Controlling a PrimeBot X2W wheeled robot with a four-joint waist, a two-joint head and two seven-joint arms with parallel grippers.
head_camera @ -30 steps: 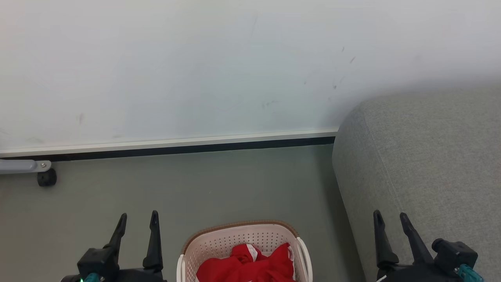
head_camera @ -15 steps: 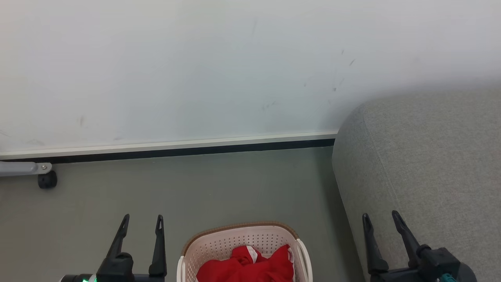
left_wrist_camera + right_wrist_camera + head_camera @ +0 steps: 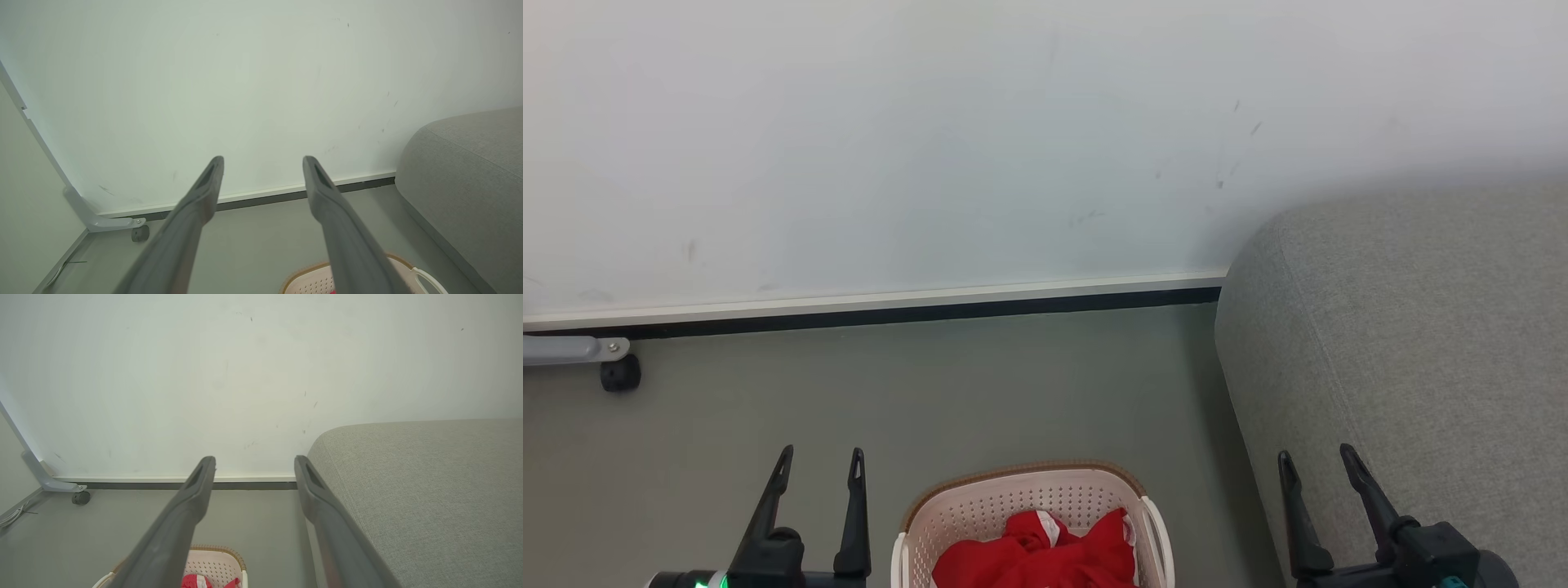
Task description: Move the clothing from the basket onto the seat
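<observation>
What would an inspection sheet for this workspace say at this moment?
Surface: grey floor, smooth.
Job's things: red clothing bunched inside the white basket; grey seat to the basket's right, no clothing on the part shown.
Clutter: nothing seen.
Grippers: left gripper and right gripper both open, holding nothing, either side of the basket.
Cables: what looks like a thin pale cable on the floor at the far left.
Surroundings: scuffed white wall; grey leg with a black wheel.

The clothing (image 3: 1045, 554) lies in the basket (image 3: 980, 510), left of the seat (image 3: 1421, 343), before the wall (image 3: 931, 147).
</observation>
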